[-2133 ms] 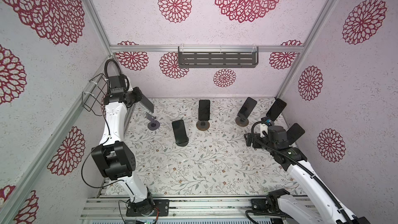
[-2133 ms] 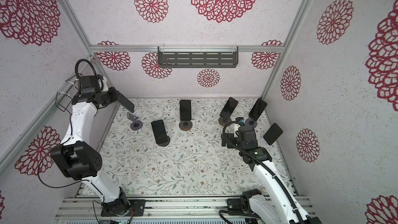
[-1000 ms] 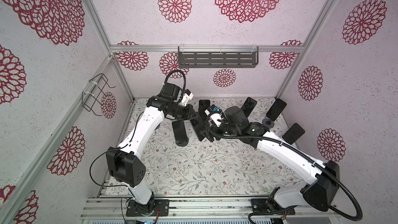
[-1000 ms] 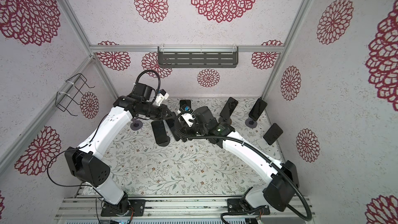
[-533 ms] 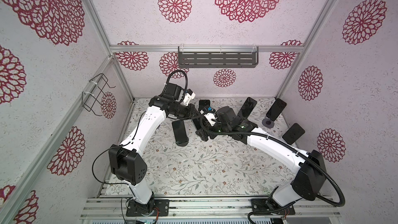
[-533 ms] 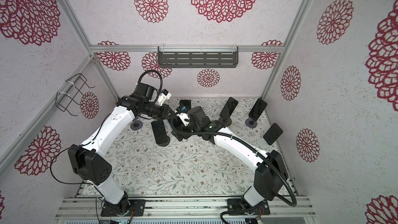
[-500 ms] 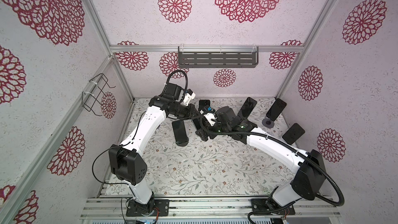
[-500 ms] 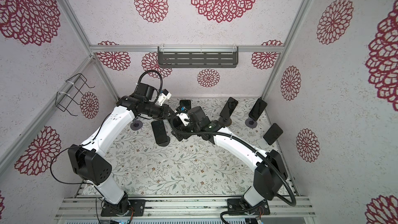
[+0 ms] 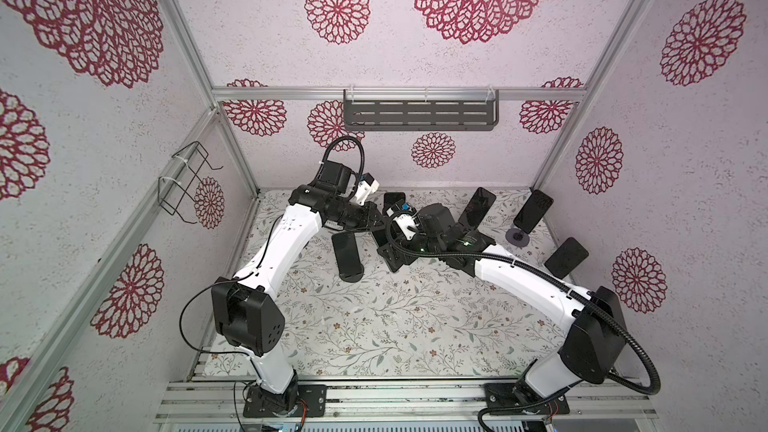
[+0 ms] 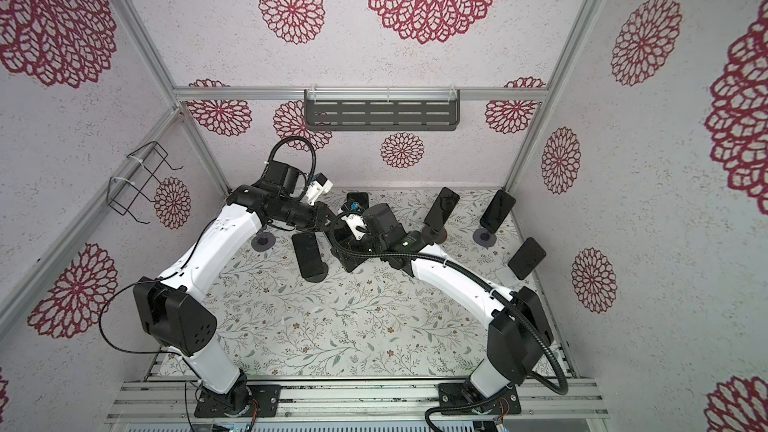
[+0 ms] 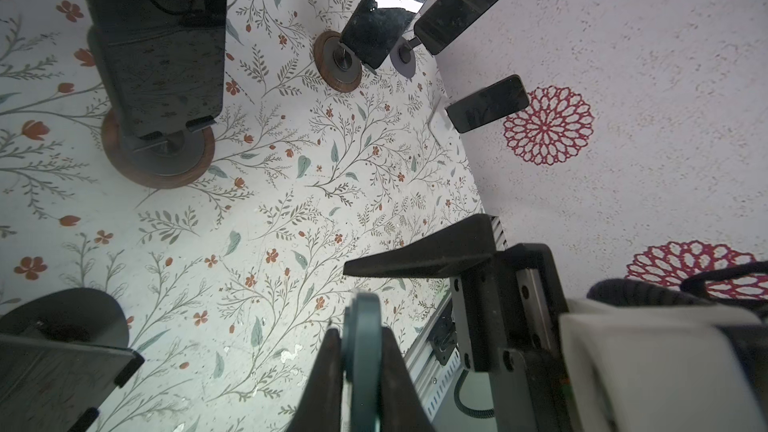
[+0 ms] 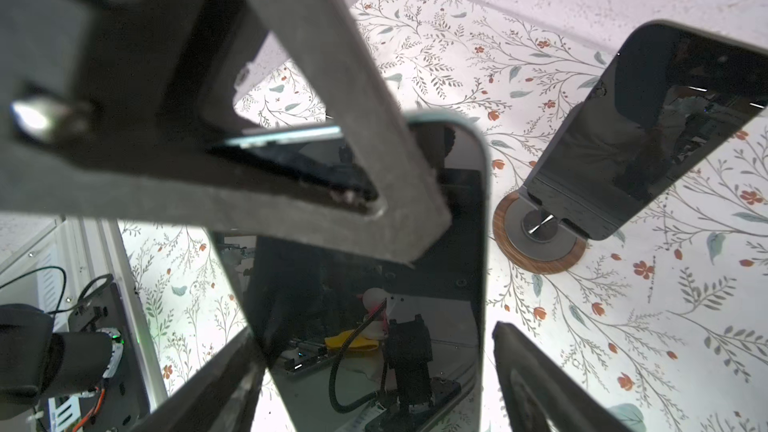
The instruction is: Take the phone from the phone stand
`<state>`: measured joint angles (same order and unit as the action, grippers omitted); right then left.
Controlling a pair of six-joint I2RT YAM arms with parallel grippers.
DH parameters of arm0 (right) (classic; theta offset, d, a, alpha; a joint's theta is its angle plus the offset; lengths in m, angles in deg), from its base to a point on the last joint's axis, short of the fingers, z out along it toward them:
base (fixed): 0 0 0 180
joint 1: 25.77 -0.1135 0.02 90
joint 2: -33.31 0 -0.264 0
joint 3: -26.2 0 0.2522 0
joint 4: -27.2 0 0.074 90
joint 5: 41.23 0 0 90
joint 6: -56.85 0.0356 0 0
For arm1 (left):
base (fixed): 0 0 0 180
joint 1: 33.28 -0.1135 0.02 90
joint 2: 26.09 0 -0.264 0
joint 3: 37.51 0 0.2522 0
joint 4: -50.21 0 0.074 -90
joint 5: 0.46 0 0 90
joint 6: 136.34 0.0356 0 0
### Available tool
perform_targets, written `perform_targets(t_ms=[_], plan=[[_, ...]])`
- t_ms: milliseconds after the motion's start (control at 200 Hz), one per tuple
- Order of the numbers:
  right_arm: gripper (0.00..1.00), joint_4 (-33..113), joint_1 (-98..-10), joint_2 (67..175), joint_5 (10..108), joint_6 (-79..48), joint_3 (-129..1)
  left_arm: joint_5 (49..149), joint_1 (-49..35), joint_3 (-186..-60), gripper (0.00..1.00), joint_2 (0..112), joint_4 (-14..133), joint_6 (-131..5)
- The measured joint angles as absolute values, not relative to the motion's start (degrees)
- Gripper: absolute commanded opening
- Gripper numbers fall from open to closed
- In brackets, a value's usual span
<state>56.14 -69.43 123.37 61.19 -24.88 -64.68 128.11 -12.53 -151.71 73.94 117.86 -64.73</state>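
The phone [image 12: 374, 284], a dark glossy slab with a blue-grey rim [image 11: 361, 351], hangs over the middle of the floor. My left gripper [image 11: 360, 332] is shut on its end, and its fingers [image 12: 291, 118] show clamped on the phone in the right wrist view. My right gripper [image 12: 374, 347] is open and straddles the phone's width, with a gap at one finger. In both top views the grippers [image 9: 376, 226] [image 9: 392, 255] meet above the floor. The grey round phone stand [image 10: 263, 241] sits empty by the left arm.
Other phones stand on holders: one on a black stand [image 9: 347, 255], one on a wood-rimmed base [image 12: 648, 130], others along the back and right [image 9: 478, 205] [image 9: 534, 211] [image 9: 567, 257]. A wire basket [image 9: 183, 184] hangs on the left wall, a grey shelf [image 9: 419, 112] at the back.
Two seconds ago each arm was at its own side wall, the left holding the phone. Both have swung to the middle, and the right gripper's fingers have come around the phone.
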Motion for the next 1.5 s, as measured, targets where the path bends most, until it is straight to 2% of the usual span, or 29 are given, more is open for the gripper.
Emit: perform_targets(t_ms=[430,500,711,791,871,1186,1496], plan=[[0.65,55.3,-69.6,124.0,61.1,-24.0,-64.7,128.0,-12.5,-151.7,0.0,74.6,116.9,-64.8],[0.63,55.2,-69.6,124.0,61.1,-23.9,-64.6,128.1,-12.5,-151.7,0.09,74.8,116.9,-64.8],[0.6,54.3,-69.4,124.0,59.6,-21.9,-62.9,129.3,-12.5,-151.9,0.47,74.9,116.4,-65.2],[0.58,54.3,-69.1,124.0,58.9,-20.7,-61.8,129.6,-12.5,-151.9,0.57,74.9,116.1,-65.5],[0.57,54.1,-68.7,123.9,58.0,-19.4,-60.6,129.6,-12.5,-151.9,0.62,74.9,116.0,-65.5],[0.53,58.2,-63.7,116.1,54.3,-12.4,-52.6,129.2,-16.1,-148.4,0.64,73.5,110.8,-67.4],[0.51,74.2,-54.0,110.4,51.5,-7.9,-50.6,121.5,-22.8,-139.0,0.64,63.6,105.2,-67.6]])
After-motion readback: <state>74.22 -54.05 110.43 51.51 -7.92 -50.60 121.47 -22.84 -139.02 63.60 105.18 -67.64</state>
